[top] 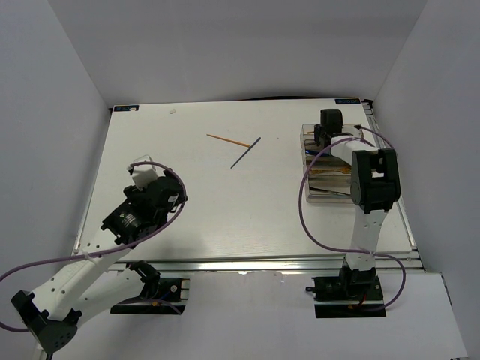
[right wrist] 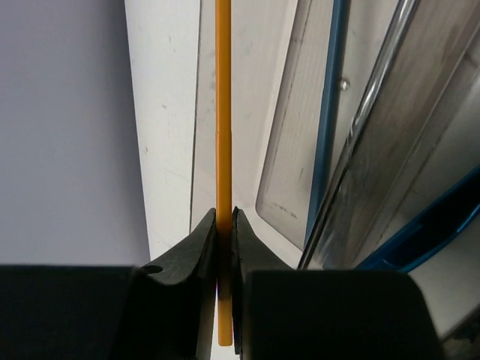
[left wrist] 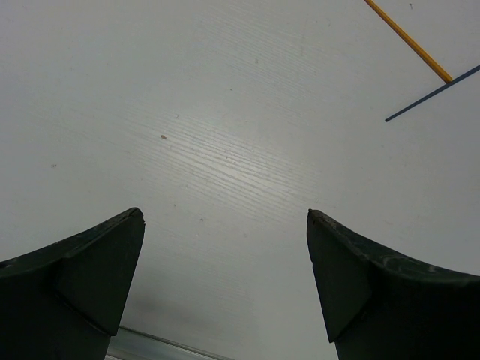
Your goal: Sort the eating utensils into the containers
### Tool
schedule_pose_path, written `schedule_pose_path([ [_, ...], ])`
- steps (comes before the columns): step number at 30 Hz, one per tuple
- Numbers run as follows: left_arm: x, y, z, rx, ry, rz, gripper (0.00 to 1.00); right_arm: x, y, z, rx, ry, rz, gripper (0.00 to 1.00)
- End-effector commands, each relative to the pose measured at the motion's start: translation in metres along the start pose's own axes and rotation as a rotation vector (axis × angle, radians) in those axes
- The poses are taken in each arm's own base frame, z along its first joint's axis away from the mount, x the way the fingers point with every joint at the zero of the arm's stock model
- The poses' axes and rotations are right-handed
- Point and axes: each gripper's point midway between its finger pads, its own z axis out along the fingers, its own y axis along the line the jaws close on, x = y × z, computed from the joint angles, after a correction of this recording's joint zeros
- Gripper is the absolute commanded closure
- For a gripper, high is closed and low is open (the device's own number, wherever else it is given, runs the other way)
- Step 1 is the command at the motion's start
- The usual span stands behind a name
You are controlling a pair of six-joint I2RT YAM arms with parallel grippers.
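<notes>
I have my right gripper (right wrist: 224,225) clamped on a slim orange chopstick (right wrist: 223,90) at the far end of the clear plastic compartment tray (top: 321,196). My left gripper (left wrist: 225,225) hangs wide apart, well left of the tray. A second orange chopstick (top: 229,140) and a thin dark blue chopstick (top: 245,152) lie on the white counter (top: 225,217) left of the tray.

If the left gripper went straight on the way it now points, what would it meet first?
Probably the bare table. The open left gripper aims at it. The orange chopstick and dark chopstick lie off to the right, though depth is unclear.
</notes>
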Motion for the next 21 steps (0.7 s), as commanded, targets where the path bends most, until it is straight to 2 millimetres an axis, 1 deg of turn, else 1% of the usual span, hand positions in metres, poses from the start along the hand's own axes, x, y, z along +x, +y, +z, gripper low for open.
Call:
schedule_pose_path([
  [1, 0.0, -0.003, 0.002, 0.011, -0.005, 0.008, 0.02, -0.018, 0.021, 0.002, -0.055, -0.033, 0.039, 1.0],
  [3, 0.001, -0.005, 0.003, 0.011, -0.003, 0.012, 0.02, -0.018, 0.026, 0.006, -0.068, -0.003, 0.043, 1.0],
  [4, 0.001, -0.005, 0.003, 0.012, -0.002, 0.013, 0.02, -0.015, 0.024, 0.011, -0.063, 0.009, 0.041, 0.99],
  [5, 0.001, -0.006, 0.003, 0.011, -0.001, 0.014, 0.02, -0.016, 0.026, 0.013, -0.067, 0.015, 0.043, 0.96],
  [6, 0.001, -0.006, 0.003, 0.01, 0.0, 0.016, 0.02, -0.012, 0.025, 0.013, -0.07, 0.031, 0.043, 0.91],
  [7, 0.0, -0.006, 0.003, 0.01, -0.002, 0.015, 0.02, -0.013, 0.028, 0.013, -0.086, 0.033, 0.049, 0.82],
  [8, 0.001, -0.006, 0.004, 0.01, -0.002, 0.017, 0.02, -0.012, 0.029, 0.012, -0.091, 0.038, 0.054, 0.69],
  [10, -0.001, -0.007, 0.003, 0.015, -0.004, 0.018, 0.02, -0.012, 0.033, 0.008, -0.109, 0.049, 0.06, 0.61],
  [11, -0.001, -0.008, 0.003, 0.017, -0.004, 0.02, 0.02, -0.012, 0.036, 0.005, -0.114, 0.051, 0.056, 0.56],
  [12, -0.003, -0.01, 0.003, 0.018, -0.004, 0.023, 0.02, -0.014, 0.043, 0.0, -0.131, 0.054, 0.058, 0.53],
  [13, -0.004, -0.012, 0.004, 0.02, -0.005, 0.024, 0.02, -0.014, 0.045, -0.002, -0.136, 0.058, 0.058, 0.49],
  [14, -0.005, -0.015, 0.004, 0.026, -0.003, 0.026, 0.02, -0.016, 0.048, -0.005, -0.143, 0.058, 0.057, 0.4],
  [16, -0.01, -0.024, 0.005, 0.044, -0.005, 0.03, 0.02, -0.019, 0.059, -0.017, -0.17, 0.063, 0.061, 0.35],
  [17, -0.012, -0.033, 0.005, 0.07, -0.003, 0.031, 0.02, -0.021, 0.064, -0.021, -0.187, 0.062, 0.054, 0.23],
  [18, -0.015, -0.041, 0.007, 0.082, -0.003, 0.035, 0.02, -0.026, 0.076, -0.031, -0.214, 0.062, 0.052, 0.2],
  [20, -0.02, -0.053, 0.01, 0.104, -0.009, 0.045, 0.02, -0.03, 0.086, -0.042, -0.238, 0.061, 0.042, 0.2],
  [21, -0.026, -0.065, 0.012, 0.131, -0.024, 0.05, 0.02, -0.035, 0.098, -0.056, -0.275, 0.066, 0.021, 0.2],
])
